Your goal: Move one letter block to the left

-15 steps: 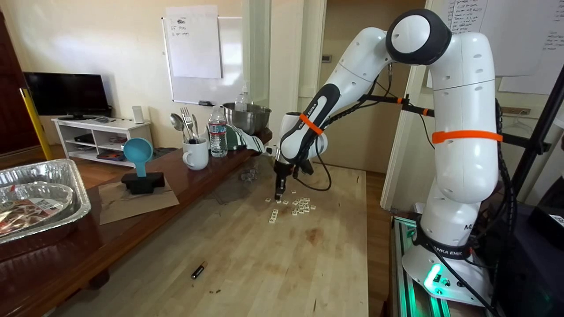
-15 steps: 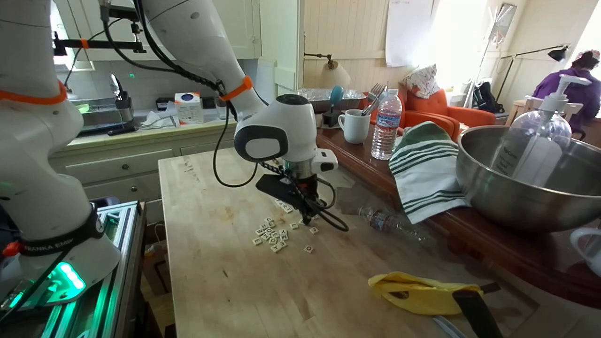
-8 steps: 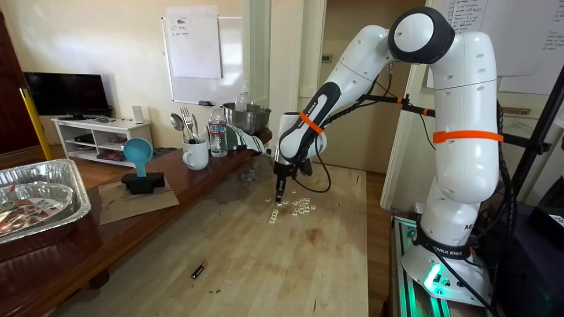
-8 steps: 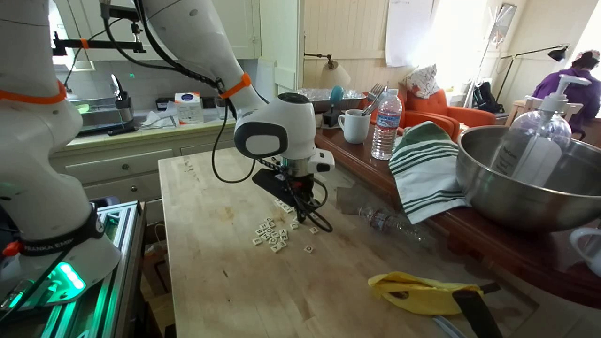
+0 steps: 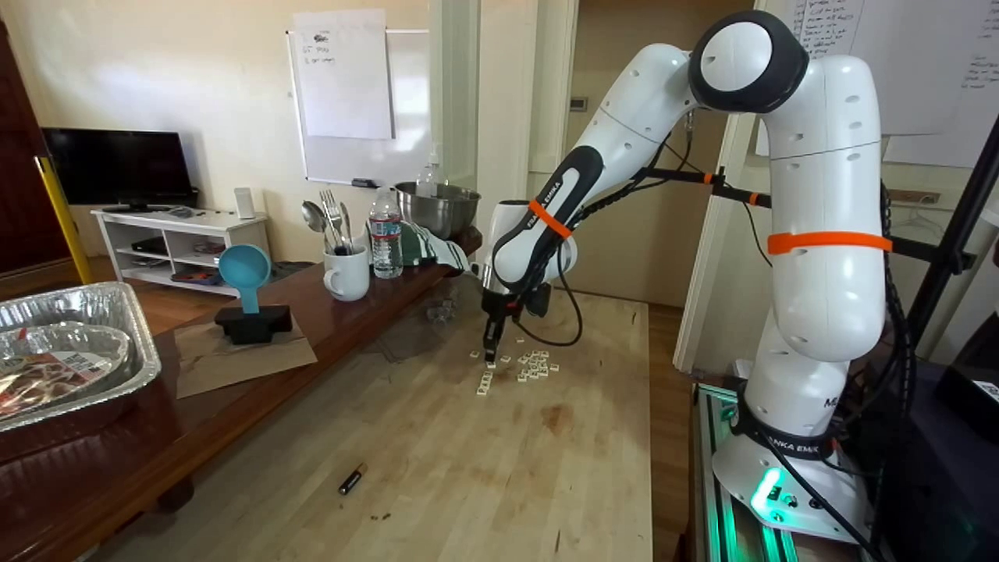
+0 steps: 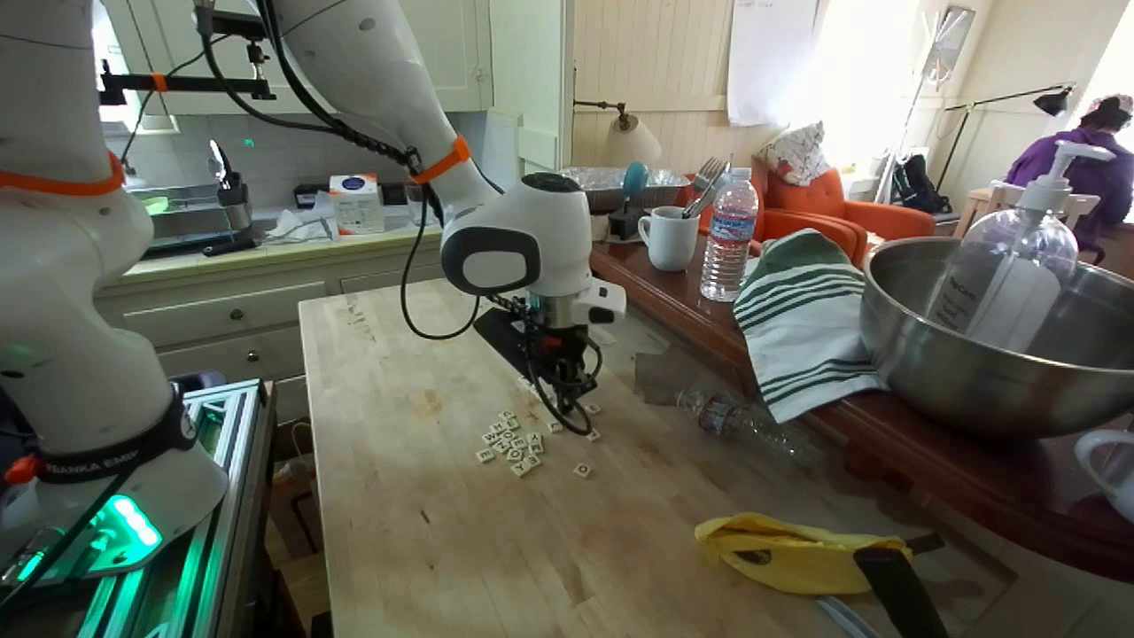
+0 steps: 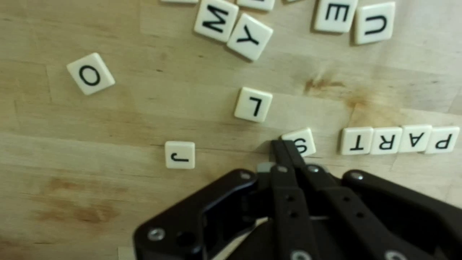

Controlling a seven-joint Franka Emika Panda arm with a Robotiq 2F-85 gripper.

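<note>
Wrist view: S block [image 7: 305, 142] lies partly behind the end effector [image 7: 283, 142].

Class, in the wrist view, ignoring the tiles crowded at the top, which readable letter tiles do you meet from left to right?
O tile, J tile, L tile, S tile (partly hidden), T tile, R tile, A tile, P tile.

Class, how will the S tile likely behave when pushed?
The S tile looks flat and squarish, so likely slides rather than rolls. Lying face-up on the table, it probably won't tip. The gripper hides one corner, so pushing there may twist it.
</note>
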